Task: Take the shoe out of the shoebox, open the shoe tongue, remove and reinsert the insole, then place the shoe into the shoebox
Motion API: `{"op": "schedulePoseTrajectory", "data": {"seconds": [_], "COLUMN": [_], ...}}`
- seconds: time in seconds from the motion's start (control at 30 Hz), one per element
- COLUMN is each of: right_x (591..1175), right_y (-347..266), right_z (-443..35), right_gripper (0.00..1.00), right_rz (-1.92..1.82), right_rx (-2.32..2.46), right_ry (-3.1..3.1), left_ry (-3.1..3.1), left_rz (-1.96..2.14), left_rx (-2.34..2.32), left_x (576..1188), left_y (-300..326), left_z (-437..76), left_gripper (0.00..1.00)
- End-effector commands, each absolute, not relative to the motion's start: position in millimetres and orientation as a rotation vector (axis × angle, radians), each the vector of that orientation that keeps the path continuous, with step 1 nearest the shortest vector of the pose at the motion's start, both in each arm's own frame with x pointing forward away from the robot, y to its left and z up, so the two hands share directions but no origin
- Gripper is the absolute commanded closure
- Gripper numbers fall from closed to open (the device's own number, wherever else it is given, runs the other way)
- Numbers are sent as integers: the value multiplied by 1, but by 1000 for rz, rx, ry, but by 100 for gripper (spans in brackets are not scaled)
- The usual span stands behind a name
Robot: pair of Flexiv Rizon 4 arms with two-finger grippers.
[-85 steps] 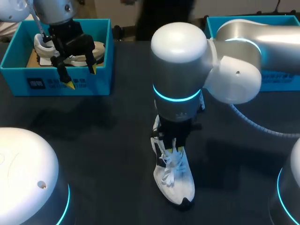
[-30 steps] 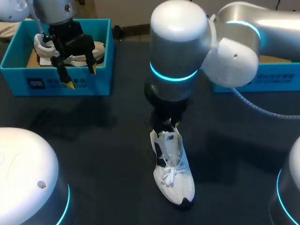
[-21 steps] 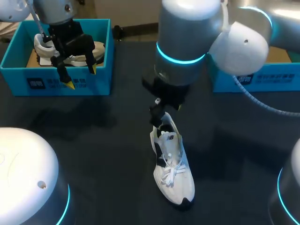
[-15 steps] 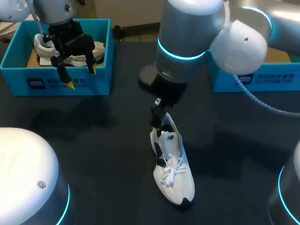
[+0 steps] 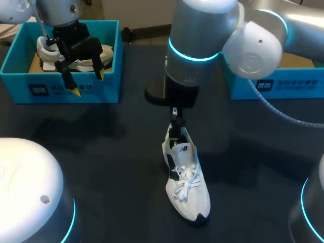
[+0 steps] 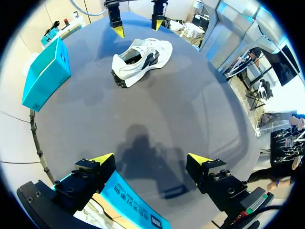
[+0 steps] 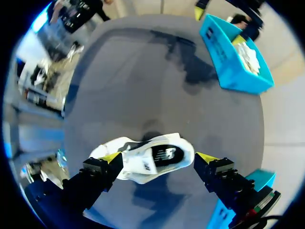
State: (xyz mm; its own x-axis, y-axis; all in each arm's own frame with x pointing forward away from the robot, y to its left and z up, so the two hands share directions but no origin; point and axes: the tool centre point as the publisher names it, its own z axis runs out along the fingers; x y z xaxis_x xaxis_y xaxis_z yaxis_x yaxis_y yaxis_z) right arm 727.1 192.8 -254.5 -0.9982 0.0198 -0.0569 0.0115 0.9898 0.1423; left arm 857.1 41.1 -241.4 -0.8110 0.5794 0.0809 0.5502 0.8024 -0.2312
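Head view, upper left of the frame: a turquoise cardboard shoebox (image 5: 66, 92) sits on the dark table (image 5: 111, 152) with a pale shoe (image 5: 46, 54) lying inside it. The left gripper (image 5: 87, 83) hangs over the box's near wall. Its yellow-tipped fingers are spread wide, with nothing between them.

In the middle of the frame, the right arm comes in from the upper right and points its thick silver wrist straight down. The right gripper (image 5: 175, 132) sits just over the heel of a white lace-up sneaker with black side panels (image 5: 187, 190). The sneaker stands on its sole on the table, outside both boxes, with its toe toward the lower edge of the frame. At the upper right, partly behind the arm, is a second turquoise box (image 5: 276, 86).

In the left wrist view, the left gripper's two fingers stand far apart with the shoebox's edge under them. The sneaker is well ahead on the table, and the right gripper's yellow tips are just beyond it.

In the right wrist view, the right gripper's fingers are spread wide. The sneaker's heel end lies between and beneath them, and neither finger is seen pressing on it. The shoebox with the pale shoe is well ahead.
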Motion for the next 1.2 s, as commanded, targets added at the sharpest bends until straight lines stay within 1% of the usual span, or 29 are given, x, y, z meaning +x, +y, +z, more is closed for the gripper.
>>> {"op": "schedulePoseTrajectory", "data": {"seconds": [0.03, 0.57, 1.03, 1.2], "right_x": [742, 785, 779, 786], "right_y": [213, 214, 189, 185], "right_z": [-263, -301, -321, -333], "right_gripper": [0, 0, 0, 0], "right_rz": [118, 103, 102, 113], "right_rx": [-192, -335, -293, -284], "right_ry": [3032, 2983, 3000, 3002], "left_ry": [-2839, -2839, -2839, -2839], "left_rz": [295, 295, 295, 295], "left_rx": [-897, -897, -897, -897], "left_x": [858, 858, 858, 858], "left_y": [41, 41, 41, 41], "left_z": [-242, -242, -242, -242], "left_gripper": [0, 0, 0, 0]}}
